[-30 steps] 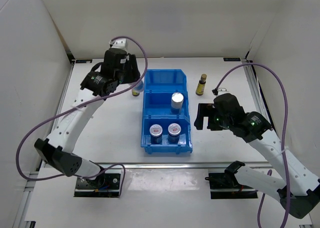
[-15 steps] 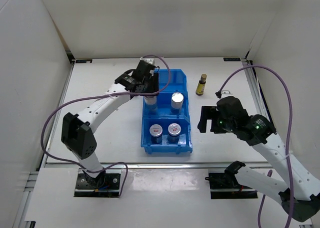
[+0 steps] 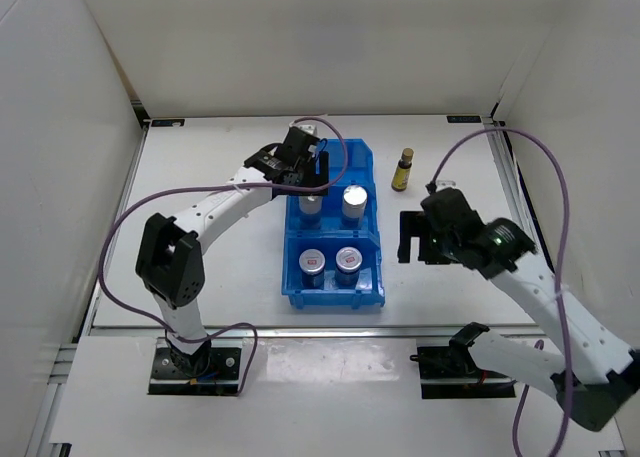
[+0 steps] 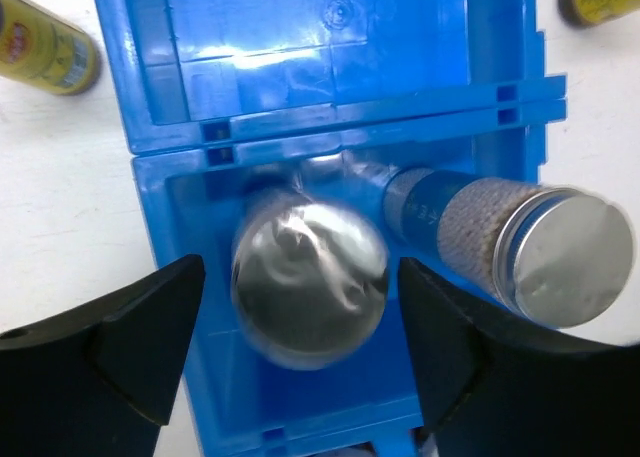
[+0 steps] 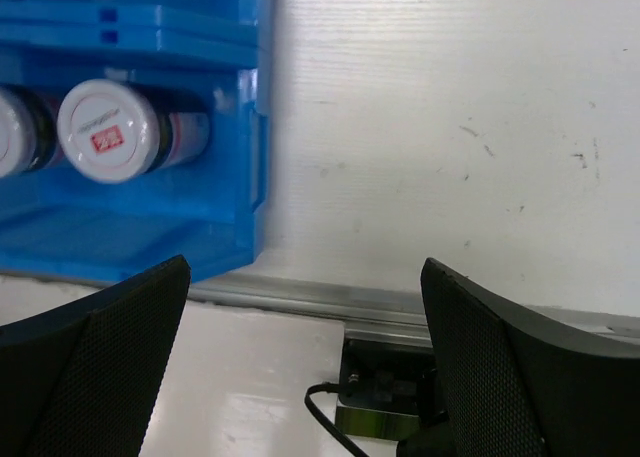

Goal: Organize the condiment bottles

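So our left tool (image 4: pixel 300 322) hangs over the middle compartment of the blue three-compartment plastic bin (image 3: pixel 345 162). Its fingers are spread either side of a white-blue cylinder with a silver top (image 4: pixel 310 282), with gaps on both sides. The twin cylinder (image 4: pixel 555 257) stands beside it. The near compartment has two short grey jars with red-marked lids (image 3: pixel 314 264). One slim brown yellow-labelled bottle (image 3: pixel 403 169) is on the white worktop (image 3: pixel 220 257) right of the bin, and the other brown bottle (image 4: pixel 45 52) is on the left. Our right tool (image 5: pixel 305 317) gapes wide, pinching nothing, over the worktop right of the bin.
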